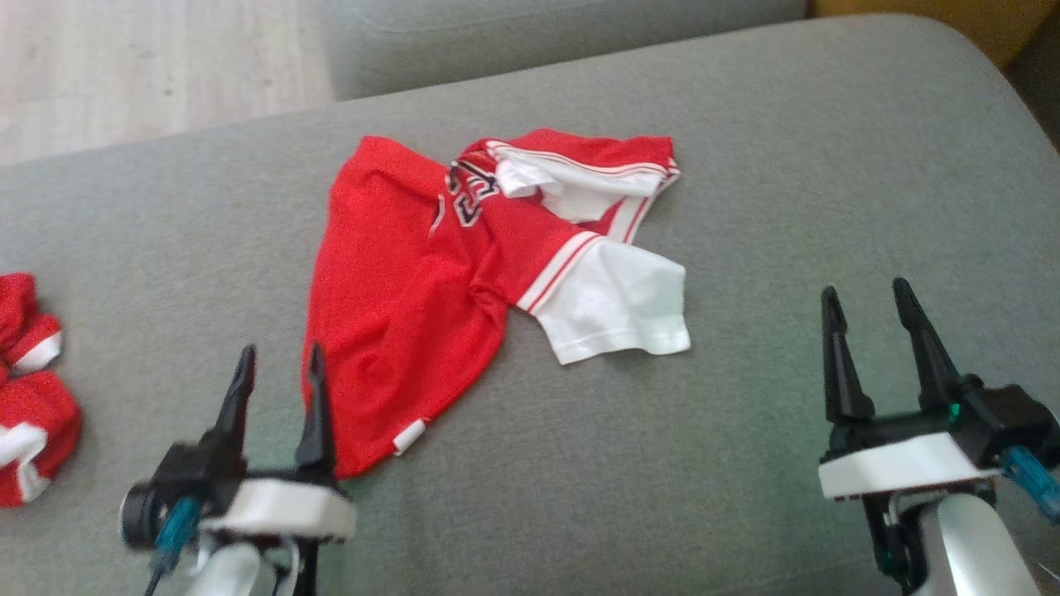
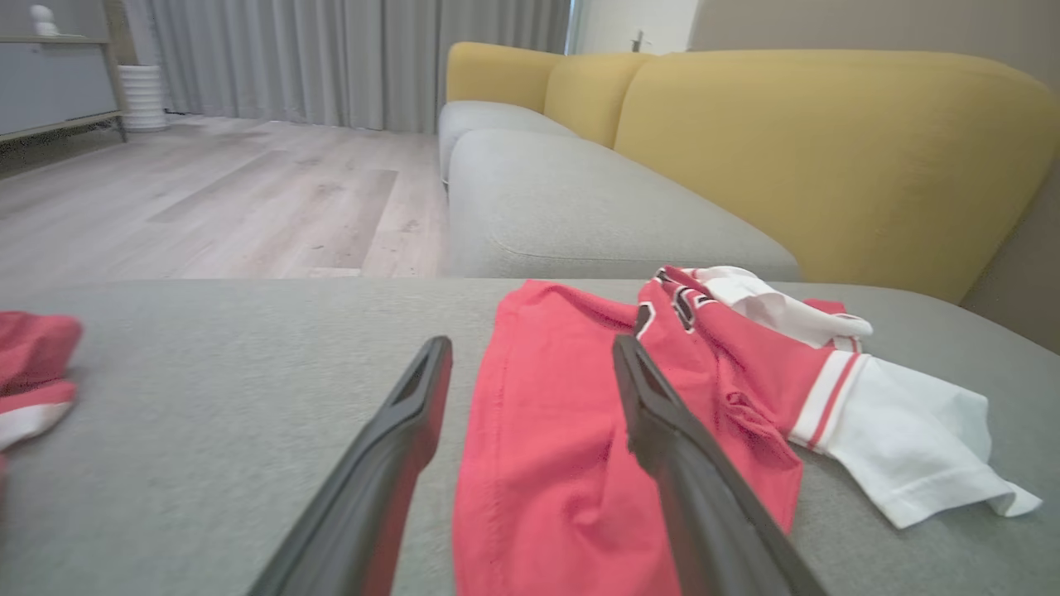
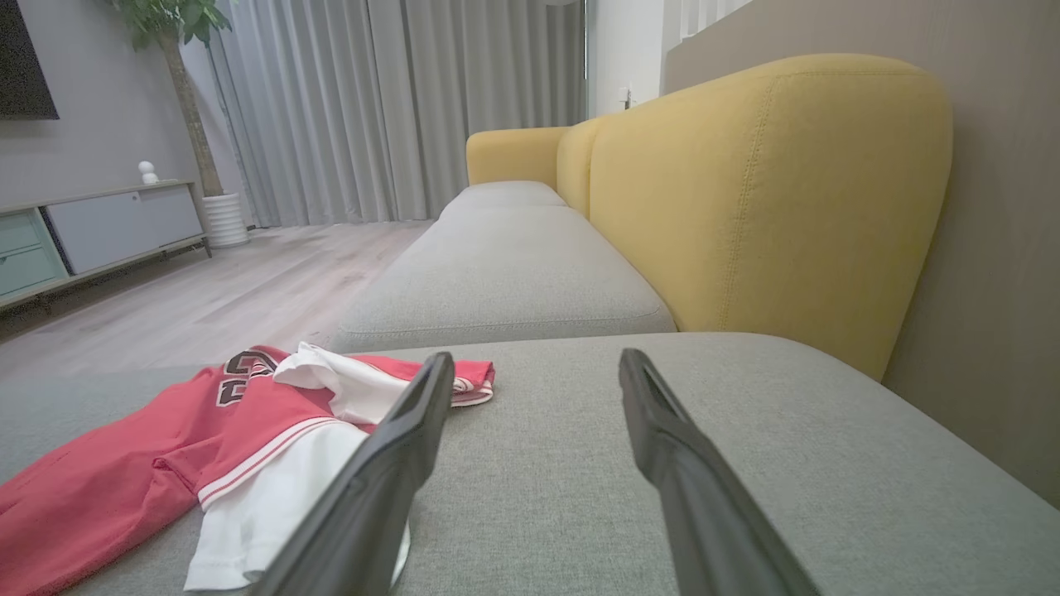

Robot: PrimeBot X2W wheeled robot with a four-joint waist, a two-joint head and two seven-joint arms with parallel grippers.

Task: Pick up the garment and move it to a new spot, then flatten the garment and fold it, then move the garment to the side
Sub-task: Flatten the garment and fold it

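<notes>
Two grippers, both spread wide and pinching nothing: hovering with the left gripper (image 1: 280, 356) at the near corner of the shirt (image 1: 397, 306), straddling its red edge, with contact impossible to tell; hanging with the right gripper (image 1: 864, 290) over bare cushion (image 1: 745, 165), well apart from the cloth and beyond the white sleeve (image 1: 621, 306). Finding the shirt lying crumpled mid-cushion, bunched and turned over itself at the far end, sleeve splaying toward the right. Risking, by pinching this close to the edge, catching only one layer, or letting the thin hem slide out on closing. Risking too, by pulling from the left corner alone, dragging the bunched end into a tighter twist instead of spreading it, with the right side going unheld. Possibly also sweeping into the second red heap (image 1: 29, 414) near the cushion's left edge when carrying the shirt that way, and so tangling the two.
</notes>
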